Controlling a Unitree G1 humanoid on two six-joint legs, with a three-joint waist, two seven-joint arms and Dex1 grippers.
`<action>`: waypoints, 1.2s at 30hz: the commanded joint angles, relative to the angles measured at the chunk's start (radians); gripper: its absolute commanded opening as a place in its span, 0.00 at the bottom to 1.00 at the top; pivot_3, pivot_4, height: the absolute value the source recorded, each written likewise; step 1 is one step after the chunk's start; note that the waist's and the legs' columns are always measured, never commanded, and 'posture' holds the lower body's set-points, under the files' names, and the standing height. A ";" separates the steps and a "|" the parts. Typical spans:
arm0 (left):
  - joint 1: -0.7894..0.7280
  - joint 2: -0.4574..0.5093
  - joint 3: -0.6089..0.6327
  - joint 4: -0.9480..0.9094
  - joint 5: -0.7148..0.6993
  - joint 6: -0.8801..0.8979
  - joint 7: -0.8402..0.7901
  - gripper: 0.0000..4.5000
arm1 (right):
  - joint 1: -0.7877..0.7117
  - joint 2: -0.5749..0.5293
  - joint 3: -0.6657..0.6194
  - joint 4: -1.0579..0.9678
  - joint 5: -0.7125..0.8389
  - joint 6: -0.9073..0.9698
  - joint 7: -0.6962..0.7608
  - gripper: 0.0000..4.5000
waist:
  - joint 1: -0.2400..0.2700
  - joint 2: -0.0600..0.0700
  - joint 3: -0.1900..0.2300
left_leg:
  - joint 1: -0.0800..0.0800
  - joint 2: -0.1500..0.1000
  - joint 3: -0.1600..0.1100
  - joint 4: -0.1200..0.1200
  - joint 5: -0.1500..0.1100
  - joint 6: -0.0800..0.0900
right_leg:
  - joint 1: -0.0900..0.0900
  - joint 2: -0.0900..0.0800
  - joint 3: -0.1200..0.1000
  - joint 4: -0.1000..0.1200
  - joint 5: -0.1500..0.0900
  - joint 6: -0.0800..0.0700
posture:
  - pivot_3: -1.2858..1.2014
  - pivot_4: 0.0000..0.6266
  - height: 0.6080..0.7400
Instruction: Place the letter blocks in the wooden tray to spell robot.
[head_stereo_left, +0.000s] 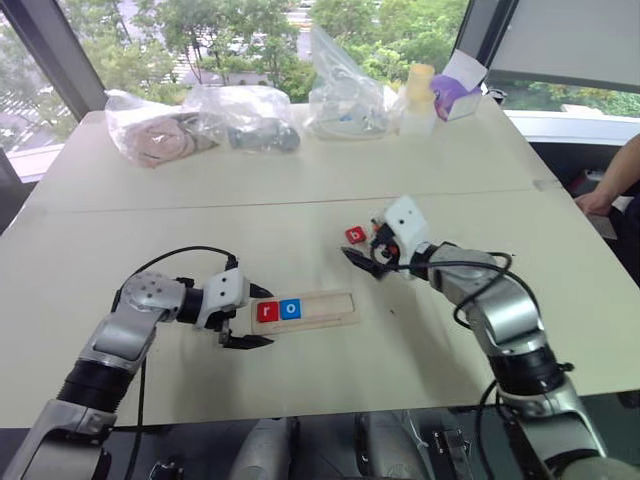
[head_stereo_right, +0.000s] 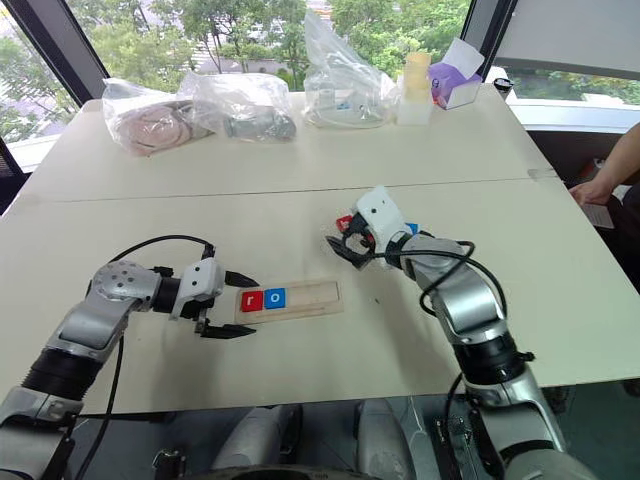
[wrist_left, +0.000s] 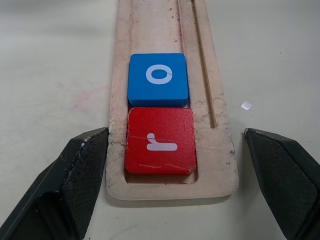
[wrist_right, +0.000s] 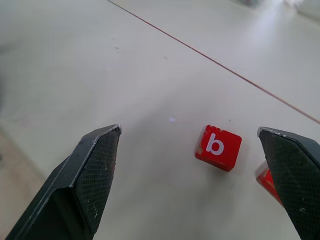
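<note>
Reaching my spread right gripper (wrist_right: 190, 170) toward the red b block (wrist_right: 218, 147) on the table, I hold my left gripper (wrist_left: 177, 172), jaws apart, straddling the wooden tray (head_stereo_left: 335, 310) end where r (wrist_left: 160, 141) and o (wrist_left: 158, 79) sit.

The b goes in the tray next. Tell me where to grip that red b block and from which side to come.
Grip the red b block across two opposite side edges, coming from above. It lies flat on the table with its letter up, so only its thin sides offer hold. The open right tool already spans it. Another red block lies close beside it; keep that fingertip between them.
</note>
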 joint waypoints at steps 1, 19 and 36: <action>-0.008 0.033 0.049 0.028 -0.005 0.005 0.042 1.00 | -0.064 0.061 0.005 0.068 -0.045 0.021 -0.080 1.00 | -0.002 0.000 0.000 | 0.000 0.000 0.000 0.000 0.000 0.000 | 0.000 0.000 0.000 0.000 0.000 0.000 | 0.52 0.24 1.00; 0.109 0.135 0.269 -0.191 -0.240 0.208 0.111 1.00 | -0.141 0.178 0.037 0.279 -0.128 -0.015 -0.149 1.00 | -0.009 0.001 0.000 | 0.000 0.001 0.000 -0.001 0.001 -0.001 | -0.003 0.002 0.001 0.002 0.001 -0.001 | 0.52 0.24 1.00; 0.066 0.132 0.328 -0.342 -0.397 0.419 0.214 1.00 | -0.154 0.213 -0.012 0.318 -0.132 0.098 -0.167 0.26 | -0.005 0.001 0.000 | 0.000 0.001 0.000 -0.001 0.001 -0.002 | -0.002 0.002 0.000 0.002 0.001 -0.002 | 0.52 0.24 1.00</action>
